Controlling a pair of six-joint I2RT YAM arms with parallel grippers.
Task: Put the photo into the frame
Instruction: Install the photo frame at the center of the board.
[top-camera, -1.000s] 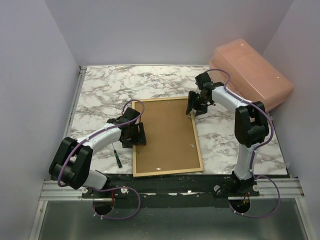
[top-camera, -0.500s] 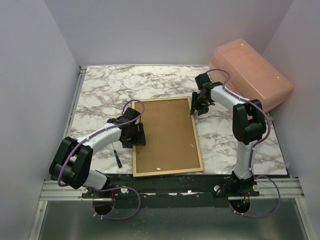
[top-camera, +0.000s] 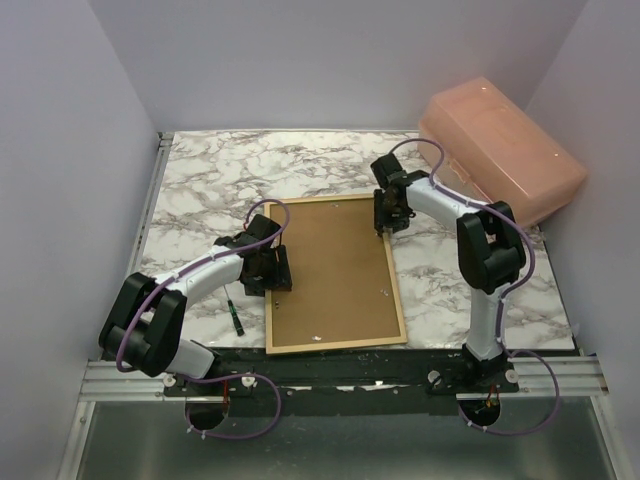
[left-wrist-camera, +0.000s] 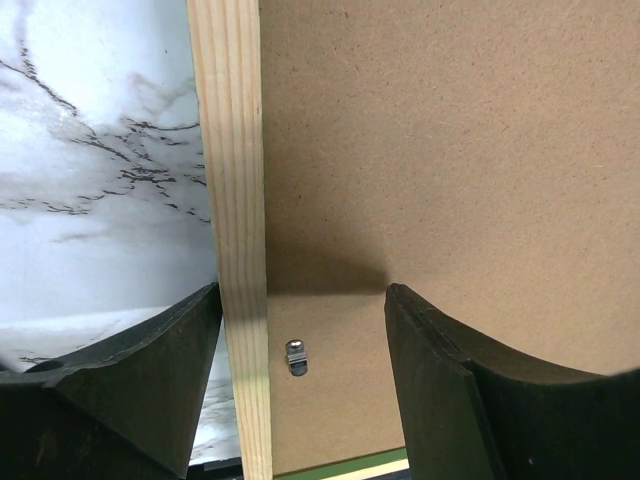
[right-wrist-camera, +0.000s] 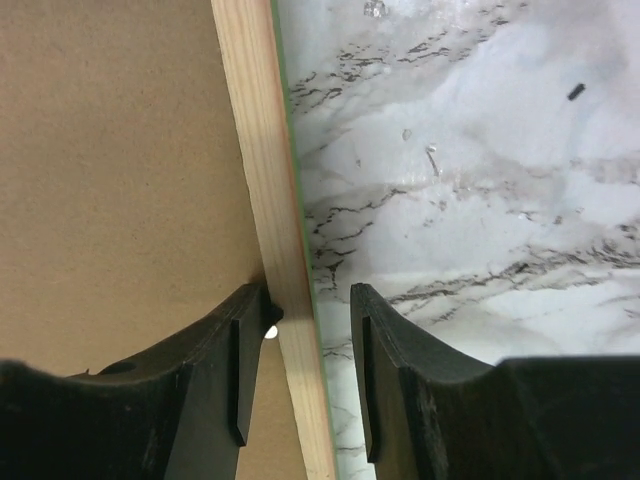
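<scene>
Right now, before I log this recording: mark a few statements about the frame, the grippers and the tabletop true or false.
1. The frame lies back-up with a brown backing board in it. True.
2. The left gripper straddles the frame's left rail, jaws apart. True.
3. The photo lies in plain view beside the frame. False: no photo shows in any view.
4. The right gripper hangs over the pink box. False: it straddles the frame's right rail near the far corner.
5. A small green-handled screwdriver lies left of the frame. True.

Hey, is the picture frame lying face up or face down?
Face down: the frame shows its pale wood back, with the brown backing board facing up, flat on the table.
</scene>
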